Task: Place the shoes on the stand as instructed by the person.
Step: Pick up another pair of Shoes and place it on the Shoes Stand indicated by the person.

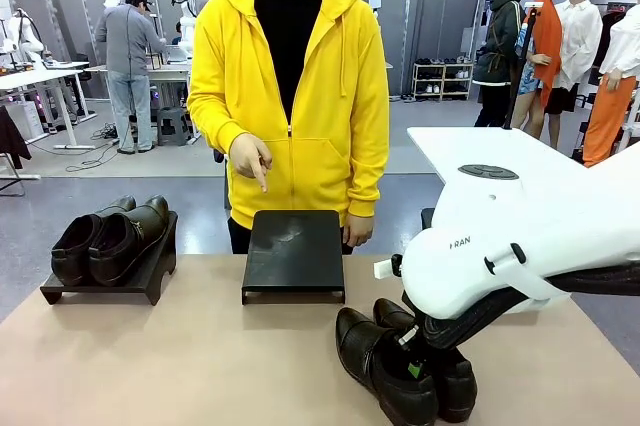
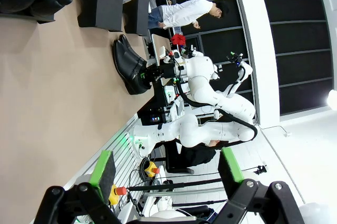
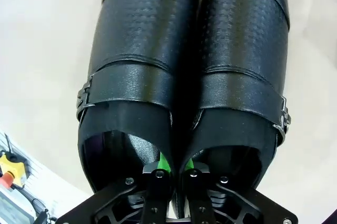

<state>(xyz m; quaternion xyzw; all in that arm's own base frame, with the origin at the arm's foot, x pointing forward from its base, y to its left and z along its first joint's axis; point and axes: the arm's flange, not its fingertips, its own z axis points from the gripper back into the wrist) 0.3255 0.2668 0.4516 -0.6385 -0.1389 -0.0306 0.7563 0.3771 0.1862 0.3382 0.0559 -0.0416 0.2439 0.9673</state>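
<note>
The tan bench (image 1: 200, 366) is holding two shiny shoes (image 1: 385, 361) by its near right corner. The right pincer (image 3: 171, 169) is pinching their inner heel walls together, likely stiff and slippery. The left pincer (image 2: 166, 169) is hanging spread wide.

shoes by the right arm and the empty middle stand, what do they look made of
Shoes: probably leather or an imitation, black with a soft sheen; fine pebbled grain shows on the uppers. Middle stand: matte black, perhaps painted wood or plastic; dull flat top with faint pale scuffs.
</note>
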